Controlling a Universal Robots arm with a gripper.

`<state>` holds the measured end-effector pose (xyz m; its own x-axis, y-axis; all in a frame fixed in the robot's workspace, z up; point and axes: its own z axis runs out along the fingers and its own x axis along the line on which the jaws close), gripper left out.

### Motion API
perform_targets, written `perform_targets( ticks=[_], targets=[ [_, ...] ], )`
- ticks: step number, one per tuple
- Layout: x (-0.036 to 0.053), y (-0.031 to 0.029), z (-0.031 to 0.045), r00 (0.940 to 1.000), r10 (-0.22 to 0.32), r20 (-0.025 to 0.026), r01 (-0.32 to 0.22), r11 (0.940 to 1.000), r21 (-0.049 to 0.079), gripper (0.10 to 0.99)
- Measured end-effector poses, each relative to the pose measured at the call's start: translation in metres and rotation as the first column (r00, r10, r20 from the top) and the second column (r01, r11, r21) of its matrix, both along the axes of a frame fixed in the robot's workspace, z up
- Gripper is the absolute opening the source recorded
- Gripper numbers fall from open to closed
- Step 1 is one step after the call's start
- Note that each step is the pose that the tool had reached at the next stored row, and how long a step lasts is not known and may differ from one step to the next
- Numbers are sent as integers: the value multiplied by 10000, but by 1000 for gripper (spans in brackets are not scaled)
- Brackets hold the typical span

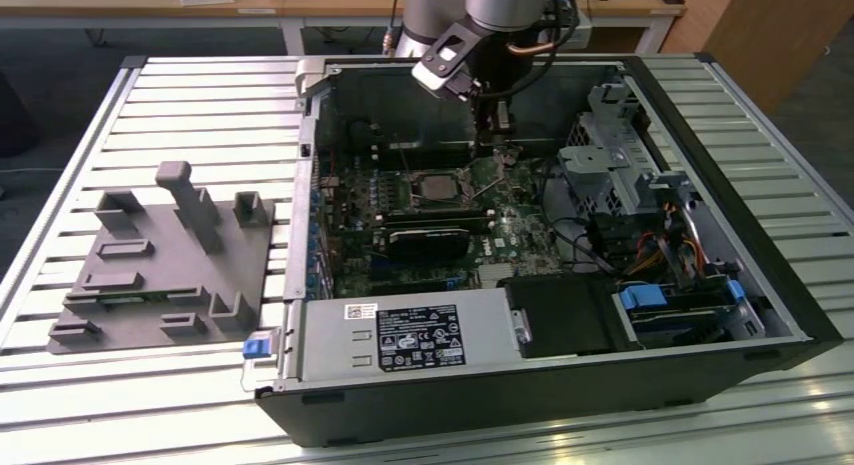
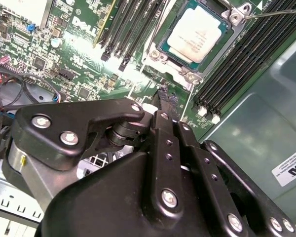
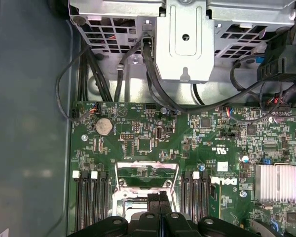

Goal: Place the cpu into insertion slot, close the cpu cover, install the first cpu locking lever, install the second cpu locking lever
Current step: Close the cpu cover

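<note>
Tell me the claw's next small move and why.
Probably a short push that tips the cpu cover down over the cpu. The cpu lies seated in the insertion slot. In the first wrist view the cover seems to stand raised off the slot, and the claw, which looks shut, sits right beside it. That is a judgement from these views alone.

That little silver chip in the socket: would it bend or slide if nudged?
The cpu looks flat and metal-topped, so probably stiff. It sits framed inside the insertion slot, so a nudge likely won't slide it. Its smooth top may be slippery.
</note>
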<state>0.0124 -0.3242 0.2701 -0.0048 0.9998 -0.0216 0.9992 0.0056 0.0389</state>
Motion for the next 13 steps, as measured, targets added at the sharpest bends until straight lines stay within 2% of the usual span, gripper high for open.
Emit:
perform_targets(
  ticks=[13],
  targets=[
    [37,0,0,10000,0,0,0,10000,0,106]
  ],
)
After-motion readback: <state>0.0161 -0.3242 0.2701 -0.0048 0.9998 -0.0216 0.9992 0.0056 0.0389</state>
